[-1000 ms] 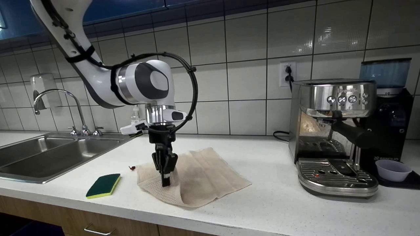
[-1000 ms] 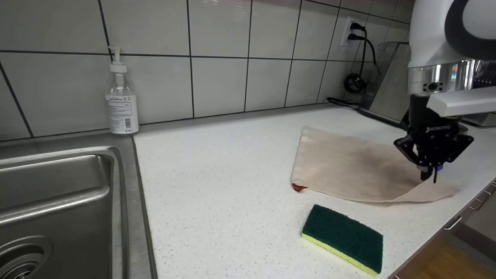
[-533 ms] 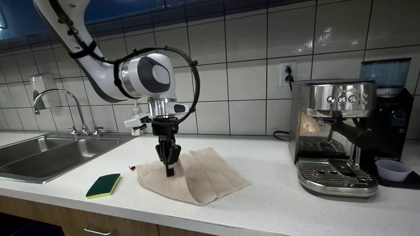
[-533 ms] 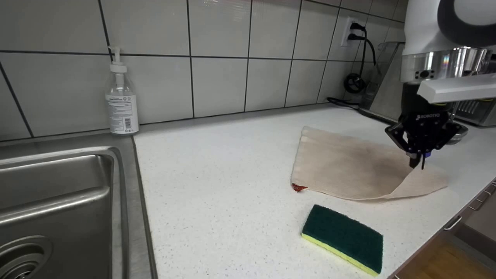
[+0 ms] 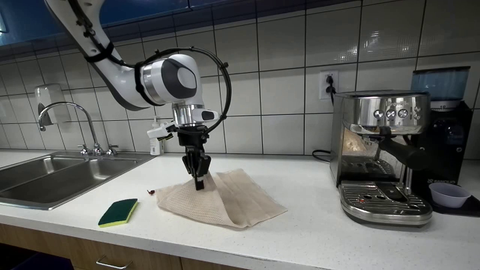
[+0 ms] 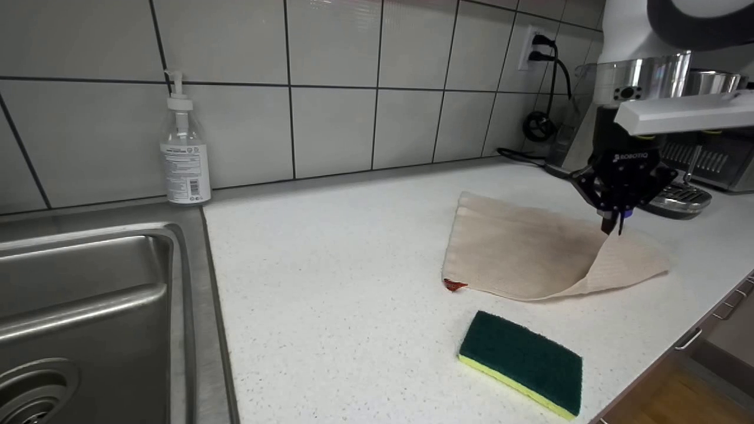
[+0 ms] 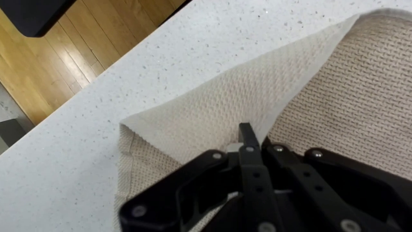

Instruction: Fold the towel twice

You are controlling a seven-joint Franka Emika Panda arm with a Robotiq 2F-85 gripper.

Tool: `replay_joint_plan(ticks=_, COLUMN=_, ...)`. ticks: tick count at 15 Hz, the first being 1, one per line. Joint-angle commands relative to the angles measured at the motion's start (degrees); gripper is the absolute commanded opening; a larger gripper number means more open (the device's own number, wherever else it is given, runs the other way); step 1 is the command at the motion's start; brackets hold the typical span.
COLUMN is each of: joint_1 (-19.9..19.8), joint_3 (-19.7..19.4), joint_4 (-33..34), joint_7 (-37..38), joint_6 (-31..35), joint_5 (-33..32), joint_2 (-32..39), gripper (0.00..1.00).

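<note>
Indoors, a white countertop (image 5: 300,180) bore a silver espresso machine (image 5: 382,108) and, well apart from it, a beige towel (image 5: 245,202), partly turned up; the hand (image 5: 199,185), closed tight, pinched the towel's lifted edge, while a green-and-yellow sponge (image 5: 118,212) lay nearby.

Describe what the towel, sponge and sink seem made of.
Towel: matte woven fabric, perhaps cotton; the wrist view shows its textured weave.
Scouring sponge: matte green top, probably synthetic fibre by its fuzzy edges, over yellow, perhaps foam.
Double-basin sink: satin grey metal, likely stainless steel, given its blurred highlights.
</note>
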Motion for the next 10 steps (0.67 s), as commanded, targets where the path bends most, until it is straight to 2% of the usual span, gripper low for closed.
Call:
replay_joint_plan(ticks=1, joint_1=0.46, joint_3=0.49, joint_4=3.14, joint_7=0.78, joint_6=-0.83, joint_5=0.03, joint_2=1.50, gripper=0.00)
replay_joint_plan(ticks=10, joint_1=0.81, joint_3=0.26, joint_4=8.64, joint_7=0.47, joint_6=-0.96, joint_5=1.26, joint_2=4.23, gripper=0.00)
